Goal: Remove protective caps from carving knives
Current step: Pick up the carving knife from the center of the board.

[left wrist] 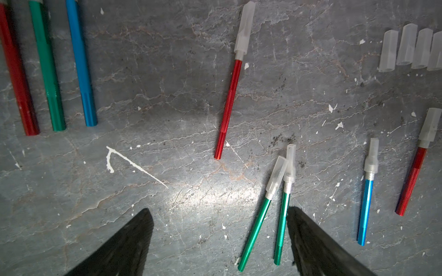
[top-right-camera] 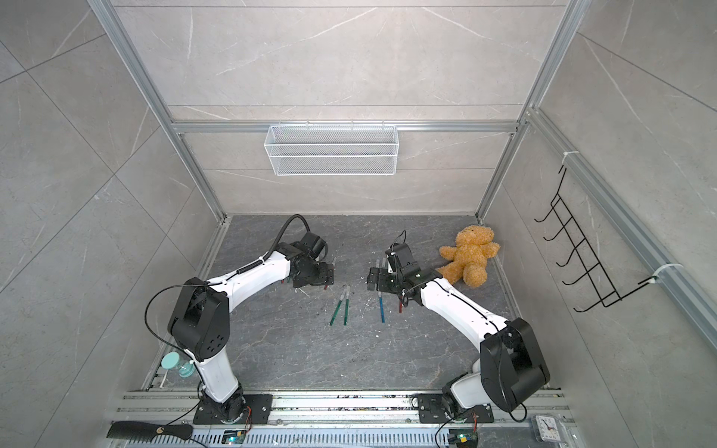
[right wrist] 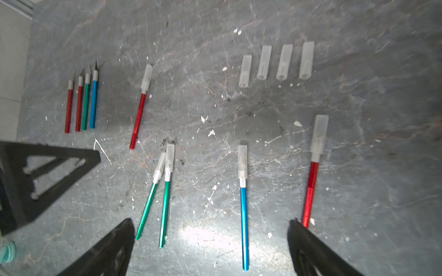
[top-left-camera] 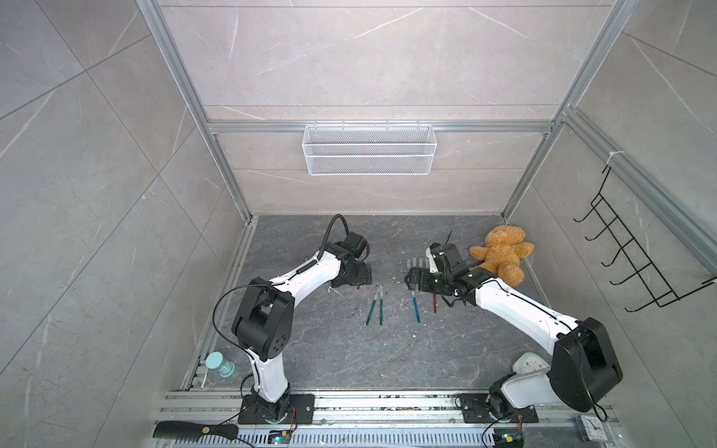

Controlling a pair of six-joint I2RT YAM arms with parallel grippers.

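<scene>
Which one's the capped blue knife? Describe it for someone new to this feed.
Find the brown teddy bear; the right gripper hangs open beside it. Just toward that arm's base lie a red knife and the blue knife. It is the only blue handle with a cap on.

We look down on the bench [top-right-camera: 349,360], where the left gripper [top-right-camera: 313,279] and the right gripper [top-right-camera: 375,282] hang low over its far half, well apart. Between them, and nearer the bench's middle, two green knives [top-right-camera: 336,311] lie with their tips close together and their handles spreading toward the front edge. A blue knife [top-right-camera: 381,309] lies just in front of the right gripper. A red knife [top-right-camera: 400,305] lies beside it, partly under the right arm [top-right-camera: 458,310]. Behind the right gripper we make out pale caps [top-right-camera: 378,263], too small here to count with any confidence. A bear [top-right-camera: 467,258] lies in the far right corner. A bottle [top-right-camera: 176,362] sits at the left edge, near the front corner.
</scene>
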